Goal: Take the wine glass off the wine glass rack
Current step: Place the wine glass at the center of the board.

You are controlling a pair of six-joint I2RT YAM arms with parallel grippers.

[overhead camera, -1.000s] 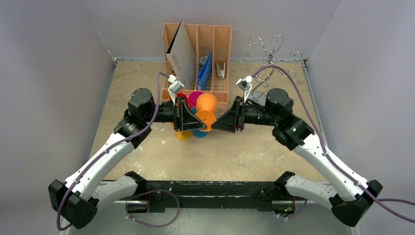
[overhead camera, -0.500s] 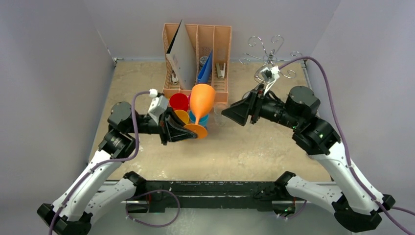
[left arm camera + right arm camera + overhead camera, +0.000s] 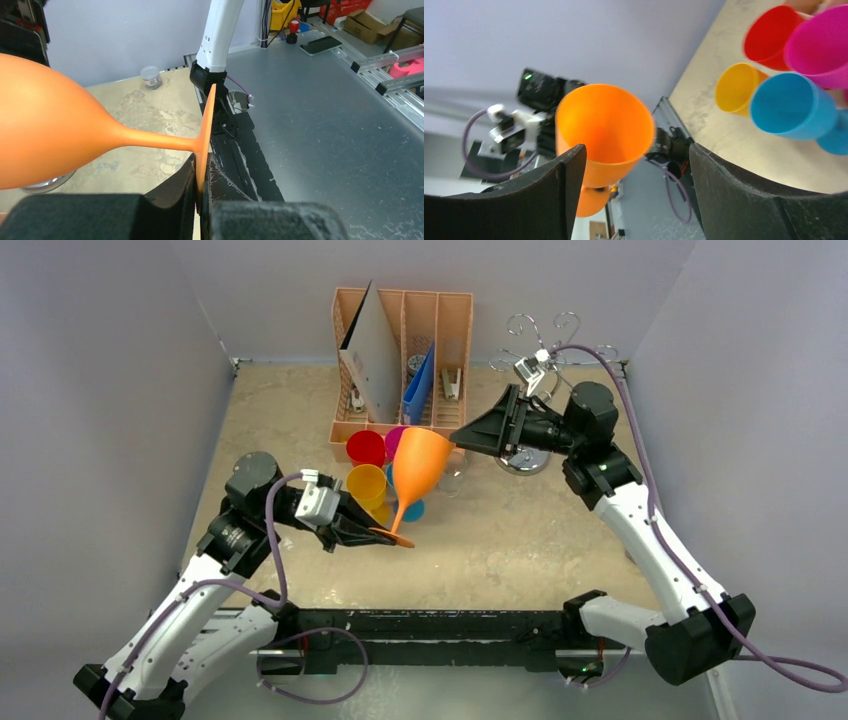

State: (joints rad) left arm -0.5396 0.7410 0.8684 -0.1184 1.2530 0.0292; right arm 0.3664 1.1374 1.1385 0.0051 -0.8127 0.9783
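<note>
The left pincer [image 3: 200, 185] is pressed together on the thin foot of the orange wine glass [image 3: 418, 465], pinching the disc edge-on. The stem runs out from it and the bowl tilts up and away toward the other arm. Just beyond it, coloured cups [image 3: 366, 483] stand on the worktop [image 3: 500, 540]. The right pincer [image 3: 462, 435], which a second ago met the glass in the middle, is now spread wide around the bowl and closing on it, with the wire rack [image 3: 545, 340] close behind it. The glass is therefore off the rack and held by the left alone, with the right about to take the bowl
</note>
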